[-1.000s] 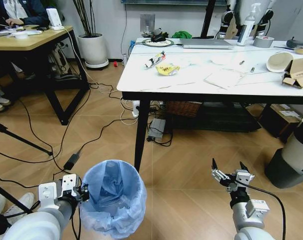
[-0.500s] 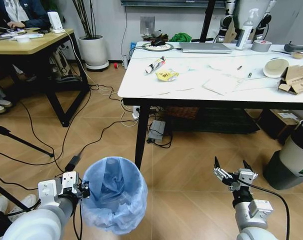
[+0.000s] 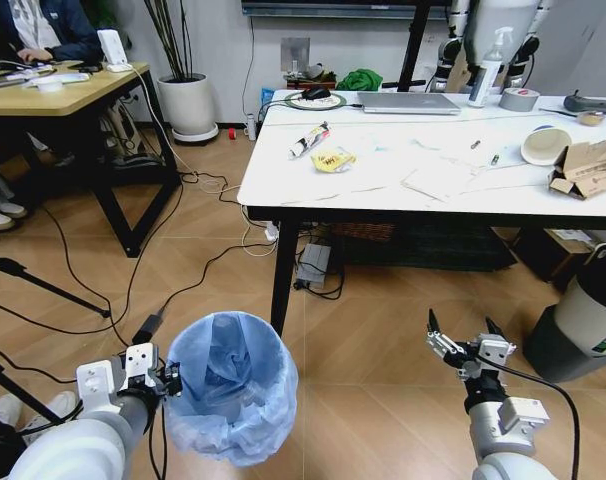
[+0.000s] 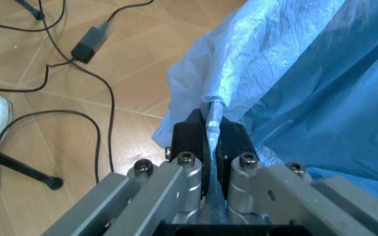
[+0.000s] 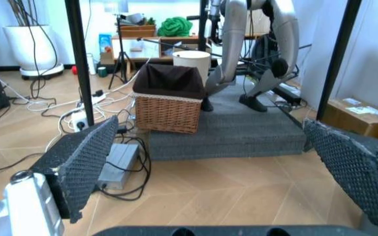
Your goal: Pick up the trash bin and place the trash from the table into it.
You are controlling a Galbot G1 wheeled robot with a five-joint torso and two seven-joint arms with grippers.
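Right now the left claw (image 3: 163, 381) is clenching the rim of the trash bin (image 3: 230, 385), pinching the crinkled light-blue bag liner between its closed fingers (image 4: 194, 140); the left wrist view is showing the plastic running straight through the pinch. Bin body is sitting just to the right of that claw, mouth facing up, low near the floor. Inside the bin only bag folds are showing, no litter that I can make out.

Right claw (image 3: 467, 345) is hanging released, jaws spread wide, nothing between them, well apart from the bin and off to its right.

Key relation: the trash is all lying up and ahead of both claws, on the bench (image 3: 383, 190), well apart from the bin. Yellow wrapper (image 3: 333, 159) and the red-and-white wrapper (image 3: 310, 140) are lying ahead of the left claw, near the bench's left end; white paper sheet (image 3: 438, 180), white cup (image 3: 545, 145) and torn cardboard (image 3: 588, 166) are lying ahead of the right claw and further right. So the free right claw is looking like the nearer one for most pieces, judging from this layout.

Wicker basket (image 5: 169, 104) under the bench is holding a dark liner; contents not visible. Laptop (image 3: 408, 102) and tape roll (image 3: 524, 98) are sitting at the far edge.
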